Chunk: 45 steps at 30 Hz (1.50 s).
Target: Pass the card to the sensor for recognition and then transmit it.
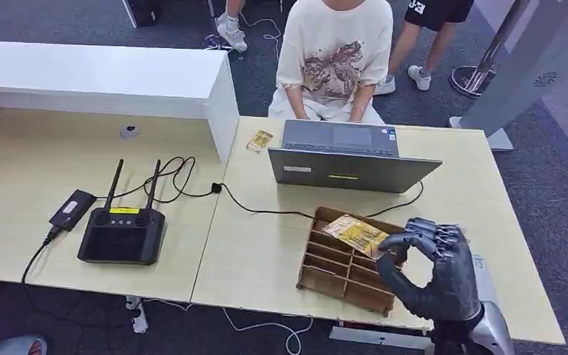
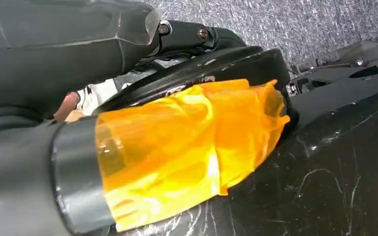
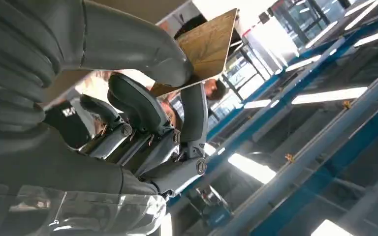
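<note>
Right hand (image 1: 436, 270) raised at near edge of tabletop (image 1: 266, 255), thumb and fingers pinching yellowish card (image 1: 356, 234) by one end. Card held tilted, high above tabletop, overlapping back part of brown slotted organizer (image 1: 340, 272) in head view. In right wrist view, same card (image 3: 204, 49) clamped btwn thick thumb and a darker finger, rest of fingers curled below.

Left hand: wrist view taken up by orange tape and dark parts close to lens; can't tell if fingers open or closed.

Organizer sits on tabletop at right, near front edge, several empty slots visible. To left on tabletop: black controller (image 1: 122, 233) w/ two antennas, small black box (image 1: 72, 209) just beside it, black cable (image 1: 192, 188) looping toward the middle.

Further back, mid-tabletop: grey laptop (image 1: 344, 159), lid toward camera. Small yellow card pack (image 1: 259, 140) left of laptop. White counter (image 1: 111, 78) at far left.

Behind laptop, person in cream printed t-shirt (image 1: 335, 55) seated facing it. Another person's legs (image 1: 414, 52) on carpet beyond.
</note>
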Motion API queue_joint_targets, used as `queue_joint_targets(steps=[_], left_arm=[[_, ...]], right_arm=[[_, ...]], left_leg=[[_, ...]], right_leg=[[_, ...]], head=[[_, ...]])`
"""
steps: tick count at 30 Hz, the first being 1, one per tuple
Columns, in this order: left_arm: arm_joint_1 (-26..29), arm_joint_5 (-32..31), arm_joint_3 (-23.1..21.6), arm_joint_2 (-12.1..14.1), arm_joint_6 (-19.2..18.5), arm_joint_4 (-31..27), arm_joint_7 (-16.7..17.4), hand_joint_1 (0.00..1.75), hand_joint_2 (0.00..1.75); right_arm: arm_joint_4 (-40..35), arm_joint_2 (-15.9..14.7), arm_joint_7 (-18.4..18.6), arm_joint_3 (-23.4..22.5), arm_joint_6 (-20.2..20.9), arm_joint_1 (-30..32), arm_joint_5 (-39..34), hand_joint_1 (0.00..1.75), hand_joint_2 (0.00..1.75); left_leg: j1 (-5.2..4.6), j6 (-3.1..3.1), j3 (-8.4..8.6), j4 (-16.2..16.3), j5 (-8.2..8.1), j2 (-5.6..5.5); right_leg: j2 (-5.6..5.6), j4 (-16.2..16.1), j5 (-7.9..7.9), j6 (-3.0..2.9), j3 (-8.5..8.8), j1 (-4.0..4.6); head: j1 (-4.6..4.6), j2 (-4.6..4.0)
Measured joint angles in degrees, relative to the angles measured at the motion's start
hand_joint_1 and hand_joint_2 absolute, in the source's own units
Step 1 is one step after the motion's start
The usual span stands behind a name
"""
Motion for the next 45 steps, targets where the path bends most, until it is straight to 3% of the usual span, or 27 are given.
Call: queue_joint_targets(steps=[3,7,14,26,33,37,45], left_arm=[[0.01,-0.26,0.0,0.02,0.0,0.0,-0.09,0.0,0.0],[0.0,-0.78,0.0,0.02,-0.04,0.0,-0.09,0.0,0.0],[-0.05,-2.08,0.0,0.09,-0.24,0.0,0.02,0.0,0.0],[-0.07,-2.34,0.0,0.17,-0.33,0.0,0.09,0.0,0.0],[-0.31,-4.13,-0.07,0.2,-0.39,0.0,0.94,0.0,0.0],[-0.39,-5.29,-0.28,0.22,-0.37,0.0,1.11,0.0,0.0],[-0.48,-6.47,-0.59,0.28,-0.72,0.0,1.25,0.0,0.0]], right_arm=[[-0.7,-1.6,0.5,-1.36,-0.26,-0.44,1.05,1.75,1.75],[-0.96,-3.14,3.83,-2.99,0.35,-2.91,3.72,1.75,1.75],[0.02,-6.03,12.18,-6.01,4.81,-10.23,7.91,1.75,1.75],[2.3,-7.87,14.41,-7.6,6.36,-14.98,9.05,1.75,1.75],[8.51,-9.86,20.31,-7.93,16.66,-25.15,6.27,1.75,1.75],[15.72,-10.51,26.01,-6.38,21.83,-33.64,14.75,1.75,1.75],[33.1,-8.52,26.73,-0.28,31.02,-50.33,11.14,1.75,1.75]], left_leg=[[-0.01,0.0,0.01,0.0,-0.01,0.05],[-0.01,0.0,0.01,0.0,0.0,0.06],[-0.01,-0.04,0.03,0.01,0.04,0.06],[0.0,-0.05,0.01,0.01,0.04,0.04],[-0.01,-0.05,0.0,0.01,0.13,0.06],[-0.02,-0.01,-0.01,0.02,0.19,0.07],[0.0,-0.04,-0.04,0.02,0.23,0.03]], right_leg=[[0.06,0.0,0.01,0.0,0.0,-0.01],[0.06,0.0,0.01,0.0,0.0,-0.01],[0.07,0.01,0.04,-0.01,0.0,-0.01],[0.05,0.01,0.03,-0.01,-0.01,0.0],[0.08,0.01,0.16,0.05,-0.01,-0.01],[0.08,0.02,0.21,0.08,-0.01,-0.01],[0.05,0.06,0.24,0.03,-0.03,0.0]], head=[[0.0,0.0],[0.0,0.0],[0.0,0.0],[0.0,0.0],[0.02,0.0],[0.0,0.0],[-0.02,0.0]])
